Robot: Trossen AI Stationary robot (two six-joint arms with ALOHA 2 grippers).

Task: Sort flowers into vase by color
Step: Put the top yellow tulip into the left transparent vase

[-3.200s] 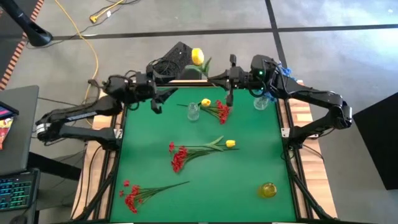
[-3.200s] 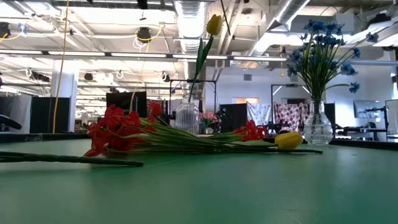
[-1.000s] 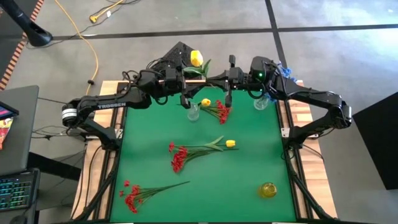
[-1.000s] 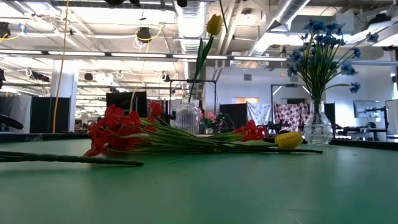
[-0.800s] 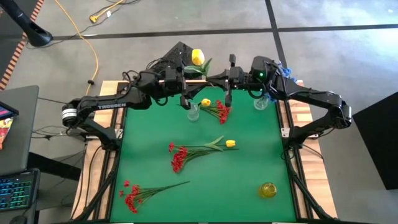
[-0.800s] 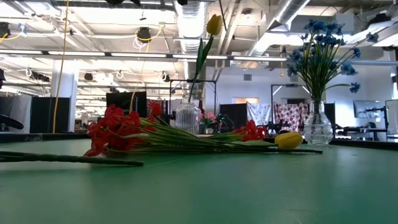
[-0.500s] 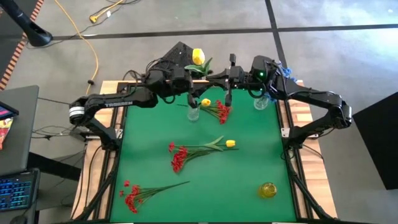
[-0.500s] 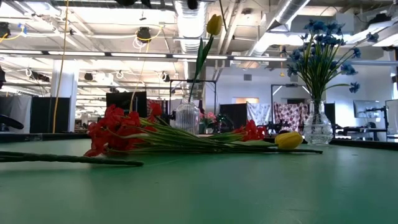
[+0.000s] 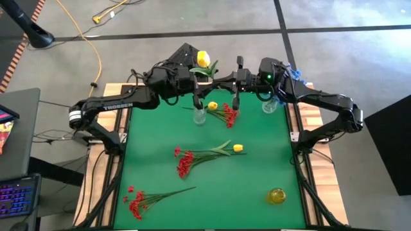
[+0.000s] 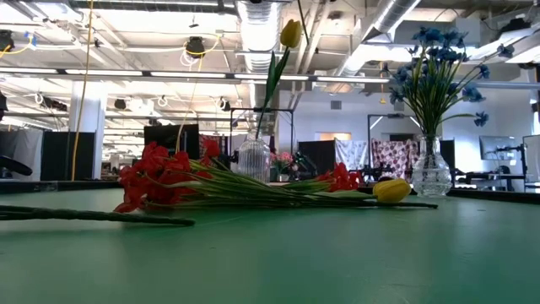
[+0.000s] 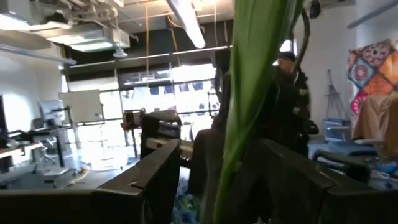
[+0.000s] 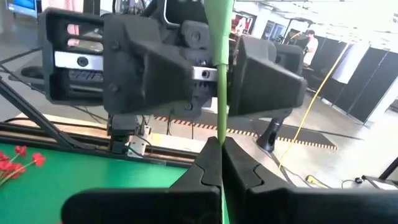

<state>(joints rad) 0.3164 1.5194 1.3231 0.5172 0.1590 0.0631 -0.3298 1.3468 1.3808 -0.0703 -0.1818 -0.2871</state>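
Observation:
A yellow tulip (image 9: pixel 203 59) is held high over the table's far edge, bud up (image 10: pixel 290 34), stem running down. My right gripper (image 12: pixel 221 155) is shut on that stem. My left gripper (image 9: pixel 207 82) faces it from the table's left, open. Its two fingers (image 12: pixel 155 68) stand on either side of the stem without touching it, and the tulip's green leaf (image 11: pixel 249 93) passes between them. Below stands a clear vase (image 9: pixel 200 115) with another yellow tulip in it. A second vase (image 9: pixel 270 104) at the far right holds blue flowers (image 10: pixel 434 63). My right gripper pinches the tulip's thin green stem (image 12: pixel 220 127) between its two fingers, below the leaf. The fingers come level from the table's right and lie across the stem. The tulip stands upright, bud on top, lifted clear of the table.
Lying on the green mat are red flowers by the clear vase, a red sprig (image 9: pixel 183 160) with a yellow tulip (image 9: pixel 237 148) mid-table, and a red sprig (image 9: pixel 136 202) near left. A round yellow vase (image 9: pixel 277 196) stands near right.
My left gripper has risen a little and moved toward the table's right, up to the held tulip's stem. The tulip and my right gripper have kept still.

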